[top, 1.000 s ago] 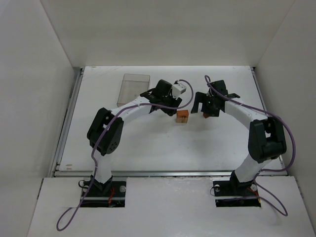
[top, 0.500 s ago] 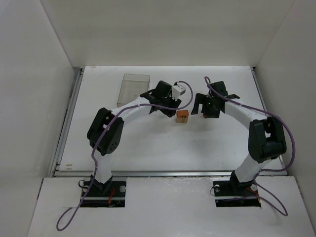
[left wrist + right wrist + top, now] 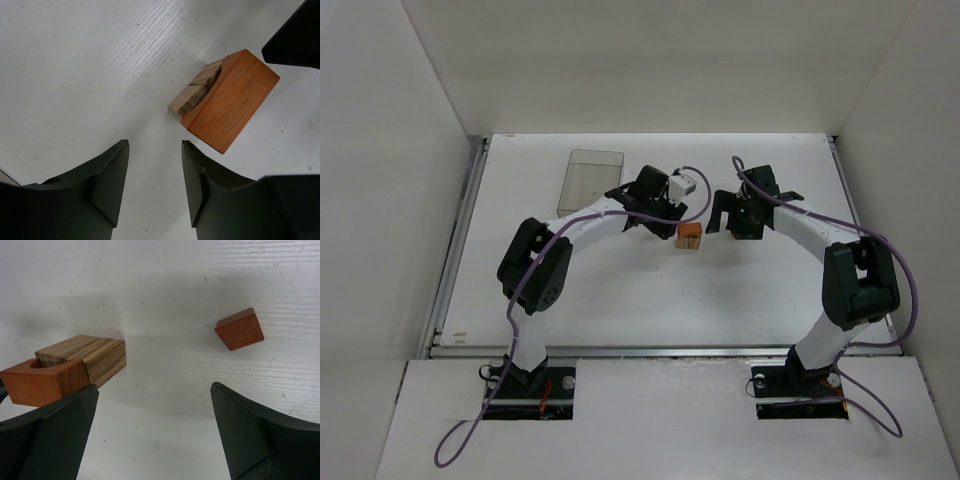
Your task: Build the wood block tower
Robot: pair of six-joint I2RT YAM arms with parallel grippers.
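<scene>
Here, the right gripper (image 3: 154, 390) is the nearer one to the loose red wedge (image 3: 240, 329).
Its jaws stand wide apart and empty, the wedge just ahead toward its right finger; the wood block tower (image 3: 65, 370) lies to the left, just short of the left gripper (image 3: 152, 147), half-parted and empty.

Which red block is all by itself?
The small red block, lying alone on the table. The notched orange-red block touches the tan striped block.
</scene>
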